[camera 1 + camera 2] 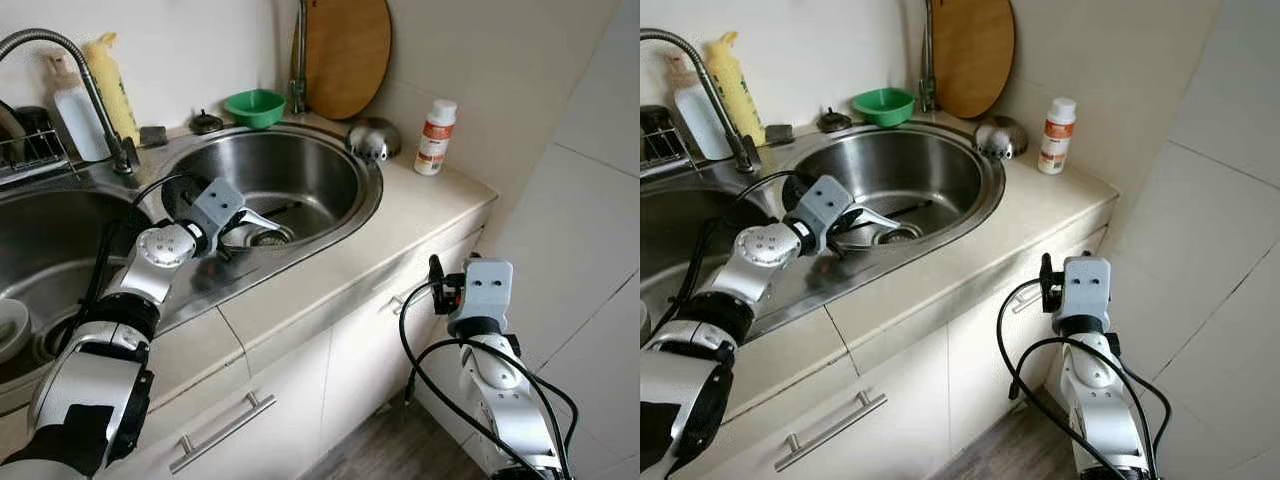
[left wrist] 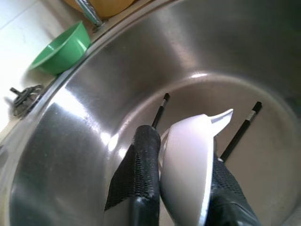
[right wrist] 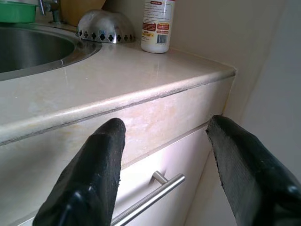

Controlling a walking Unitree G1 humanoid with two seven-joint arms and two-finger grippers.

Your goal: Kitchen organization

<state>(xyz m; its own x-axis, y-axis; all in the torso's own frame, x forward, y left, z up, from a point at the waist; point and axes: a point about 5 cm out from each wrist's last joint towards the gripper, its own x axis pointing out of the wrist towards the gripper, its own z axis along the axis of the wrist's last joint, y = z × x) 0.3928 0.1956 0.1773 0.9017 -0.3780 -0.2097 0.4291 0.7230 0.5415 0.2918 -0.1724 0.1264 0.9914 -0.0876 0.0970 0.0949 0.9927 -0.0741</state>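
Two chopsticks (image 2: 240, 132) lie on the sink (image 1: 365, 205) floor; left gripper (image 2: 181, 165) pinches a white spoon (image 2: 188, 165), likely lifting out next. Right gripper (image 3: 164, 165) spread, idle below the counter edge.

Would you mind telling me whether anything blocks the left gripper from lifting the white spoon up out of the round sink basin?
Nothing visible does. The left gripper is shut on the white spoon inside the round basin, with open space above. Two black chopsticks lie on the bottom beyond it.
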